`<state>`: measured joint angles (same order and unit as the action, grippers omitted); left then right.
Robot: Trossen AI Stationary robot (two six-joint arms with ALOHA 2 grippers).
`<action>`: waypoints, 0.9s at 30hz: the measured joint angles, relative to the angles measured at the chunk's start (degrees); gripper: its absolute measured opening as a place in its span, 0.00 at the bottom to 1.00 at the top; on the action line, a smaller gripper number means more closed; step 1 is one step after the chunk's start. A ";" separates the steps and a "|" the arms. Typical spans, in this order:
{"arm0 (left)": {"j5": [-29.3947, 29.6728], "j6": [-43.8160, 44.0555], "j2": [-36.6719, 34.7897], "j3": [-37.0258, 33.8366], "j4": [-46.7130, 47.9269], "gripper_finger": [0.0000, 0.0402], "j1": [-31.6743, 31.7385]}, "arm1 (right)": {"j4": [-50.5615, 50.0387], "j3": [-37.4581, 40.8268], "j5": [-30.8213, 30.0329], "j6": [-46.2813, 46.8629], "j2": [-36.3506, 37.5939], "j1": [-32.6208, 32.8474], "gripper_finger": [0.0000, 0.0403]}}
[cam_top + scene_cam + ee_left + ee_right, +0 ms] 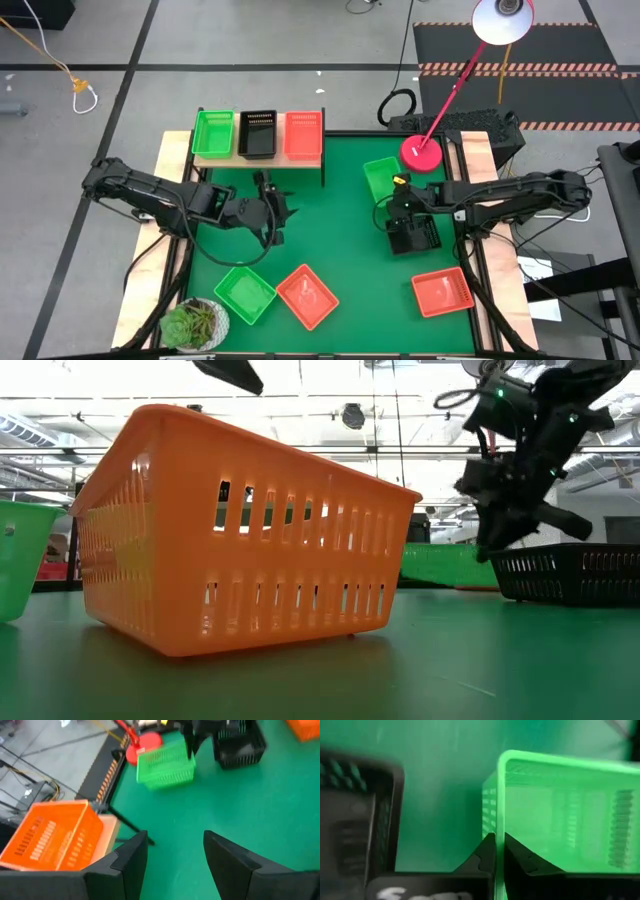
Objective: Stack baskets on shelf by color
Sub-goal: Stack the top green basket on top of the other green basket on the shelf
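In the high view my right gripper (397,198) is shut on a green basket (380,177) at the mat's right middle. A black basket (412,237) sits on the mat just near of it. My left gripper (272,210) hovers open over the mat in front of the shelf (215,160), touching nothing. The shelf carries one green (213,133), one black (257,132) and one red basket (303,135). Near the front edge, a green basket (243,293) and two red ones (307,296) (441,292) rest on the mat. My right gripper (496,845) pinches the rim of one side wall (492,805) of the green basket, one finger inside and one outside. The fingers come from above, pointing down. Whether the basket's bottom is off the mat I cannot tell.
A potted plant (195,325) stands at the near left corner. A red lamp base (422,152) sits at the far right of the mat, just beyond the held basket. Pale wooden rails run along both sides. Open green mat (340,240) lies between the two grippers.
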<state>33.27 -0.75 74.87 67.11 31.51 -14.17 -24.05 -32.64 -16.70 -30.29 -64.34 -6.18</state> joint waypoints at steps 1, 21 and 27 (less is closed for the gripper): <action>-0.01 -0.65 0.02 0.00 -1.68 0.49 0.00 | 0.07 -0.69 -0.14 1.09 0.00 0.45 0.02; -3.98 -16.39 12.15 0.00 -27.31 0.79 2.49 | -7.63 -19.86 2.53 34.18 0.00 11.66 0.02; -10.30 -15.76 17.03 3.06 -28.61 0.78 5.18 | -6.61 -20.09 5.10 37.38 -0.53 12.69 0.02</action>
<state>22.97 -16.51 91.90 70.17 2.90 -8.99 -30.65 -52.73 -11.60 7.09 -64.87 6.50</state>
